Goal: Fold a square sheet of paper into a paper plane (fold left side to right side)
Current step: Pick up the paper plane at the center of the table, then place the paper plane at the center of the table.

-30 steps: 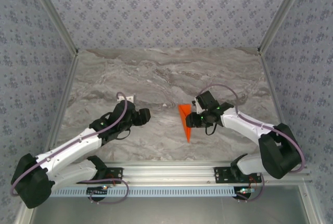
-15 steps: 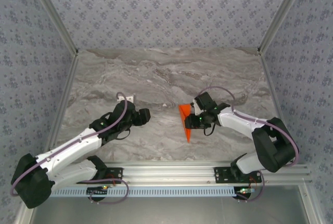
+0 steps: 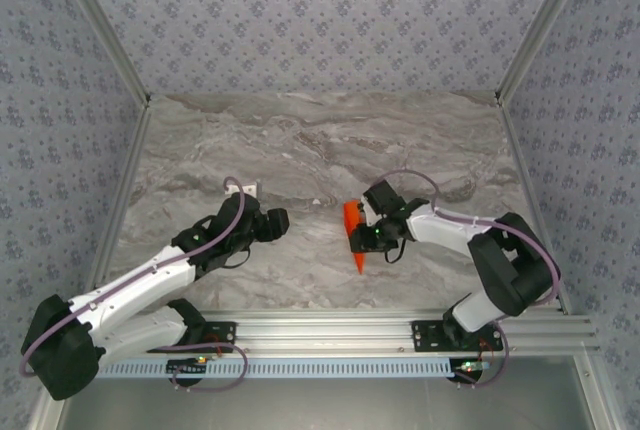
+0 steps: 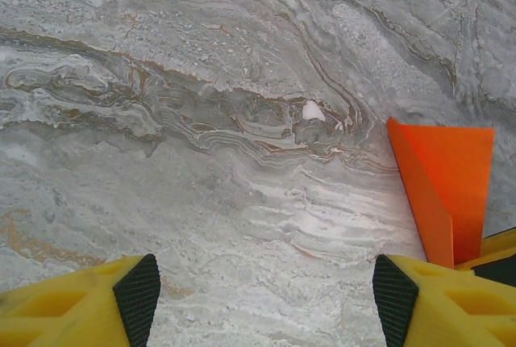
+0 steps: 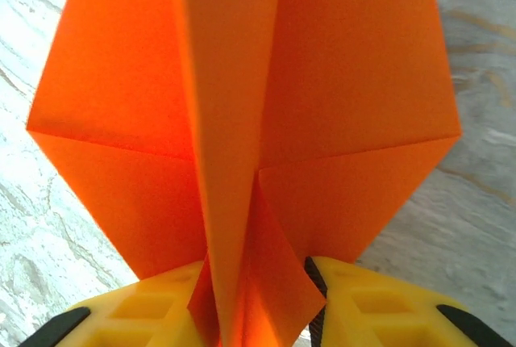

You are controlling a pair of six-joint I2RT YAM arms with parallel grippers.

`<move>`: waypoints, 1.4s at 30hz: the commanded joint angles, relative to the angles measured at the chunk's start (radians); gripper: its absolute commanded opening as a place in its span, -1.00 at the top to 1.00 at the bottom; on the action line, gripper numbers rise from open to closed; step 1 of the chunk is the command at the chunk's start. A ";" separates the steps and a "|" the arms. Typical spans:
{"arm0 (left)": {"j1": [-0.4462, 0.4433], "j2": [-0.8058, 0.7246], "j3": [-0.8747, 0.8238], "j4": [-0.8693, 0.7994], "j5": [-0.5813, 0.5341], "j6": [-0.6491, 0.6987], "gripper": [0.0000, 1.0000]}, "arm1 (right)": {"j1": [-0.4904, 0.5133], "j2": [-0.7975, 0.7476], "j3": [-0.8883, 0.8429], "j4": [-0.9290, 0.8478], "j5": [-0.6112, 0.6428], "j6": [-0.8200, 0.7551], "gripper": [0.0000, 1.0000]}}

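One change: right claw [image 3: 366, 236] has slid left over the paper plane [image 3: 350, 218] and drawn its fingers closer together (left claw [image 3: 276, 222] hasn't budged).
Meaning: my read is that the right claw is closing on the raised centre ridge to grip it.
Right claw: straddles the raised centre ridge; can't tell if the pads bite yet.
Left claw: spread wide, nothing between the fingers, over bare desk [image 3: 300, 140] left of the paper plane.
Paper plane position: centre-right of the desk, partly under the right claw, tip toward the arm bases.
Paper plane look: bright orange kite, sharp diagonal creases, centre ridge standing up.
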 commanded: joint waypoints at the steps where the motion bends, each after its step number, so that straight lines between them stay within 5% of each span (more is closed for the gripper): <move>1: 0.004 -0.018 -0.004 -0.023 -0.020 0.011 -0.46 | 0.032 0.037 0.053 -0.034 0.043 0.012 0.35; 15: 0.005 -0.066 -0.013 -0.058 -0.041 0.030 -0.47 | 0.057 0.083 0.299 -0.270 0.258 0.023 0.89; 22: 0.004 -0.131 -0.048 -0.058 -0.004 0.064 -0.91 | -0.010 0.297 0.653 -0.472 0.452 0.053 0.95; 30: 0.006 -0.180 -0.065 -0.096 -0.001 0.064 -0.96 | -0.061 0.578 0.979 -0.581 0.494 0.049 0.95; 37: 0.006 -0.182 -0.073 -0.098 -0.002 0.070 -0.96 | -0.089 0.656 1.007 -0.545 0.423 0.024 0.92; 42: 0.007 -0.182 -0.073 -0.101 -0.001 0.066 -0.97 | -0.094 0.680 1.003 -0.528 0.381 0.008 0.67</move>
